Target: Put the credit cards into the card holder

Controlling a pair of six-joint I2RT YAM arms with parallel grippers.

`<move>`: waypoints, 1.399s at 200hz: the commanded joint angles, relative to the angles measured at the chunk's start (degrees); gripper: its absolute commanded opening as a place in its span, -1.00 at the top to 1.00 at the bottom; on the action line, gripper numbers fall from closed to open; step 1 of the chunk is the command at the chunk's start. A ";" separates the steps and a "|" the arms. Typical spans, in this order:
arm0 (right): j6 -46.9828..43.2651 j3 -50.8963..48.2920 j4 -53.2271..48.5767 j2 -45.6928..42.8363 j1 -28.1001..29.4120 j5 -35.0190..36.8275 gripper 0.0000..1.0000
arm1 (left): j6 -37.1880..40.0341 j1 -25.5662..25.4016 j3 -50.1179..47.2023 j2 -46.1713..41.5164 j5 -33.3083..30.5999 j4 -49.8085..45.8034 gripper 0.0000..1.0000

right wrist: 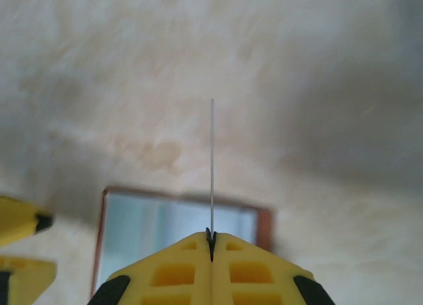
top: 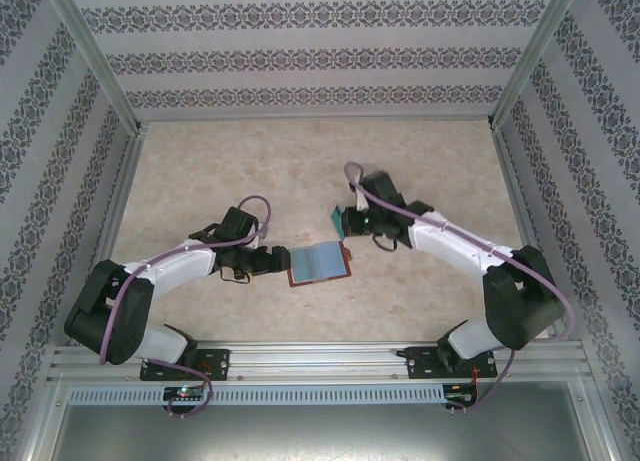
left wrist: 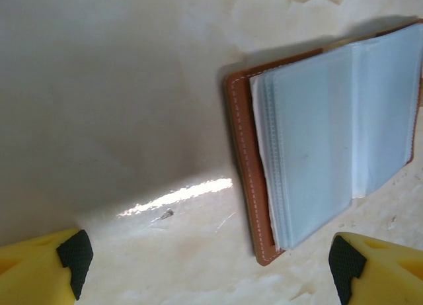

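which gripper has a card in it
The right gripper, shut on a teal credit card; the left gripper stands open and empty beside the card holder.

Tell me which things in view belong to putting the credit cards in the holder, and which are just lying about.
Belongs to the job:
card holder, lying open on the table, clear sleeves up
teal credit card, pinched in the shut right gripper
left gripper, open beside the holder

Just there:
patterned walls
metal frame
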 commanded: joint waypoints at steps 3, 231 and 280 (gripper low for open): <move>12.75 -6.69 16.71 -1.08 5.20 -5.91 1.00 | 0.01 -1.02 0.15 -0.21 0.73 0.24 -0.88; 18.86 -25.98 37.63 -0.02 3.03 -8.23 1.00 | -3.33 -4.73 3.68 7.36 -2.20 2.85 -0.24; 19.93 -27.12 40.98 1.74 3.69 -9.63 1.00 | -4.45 -5.34 4.05 8.29 -2.82 3.15 -0.24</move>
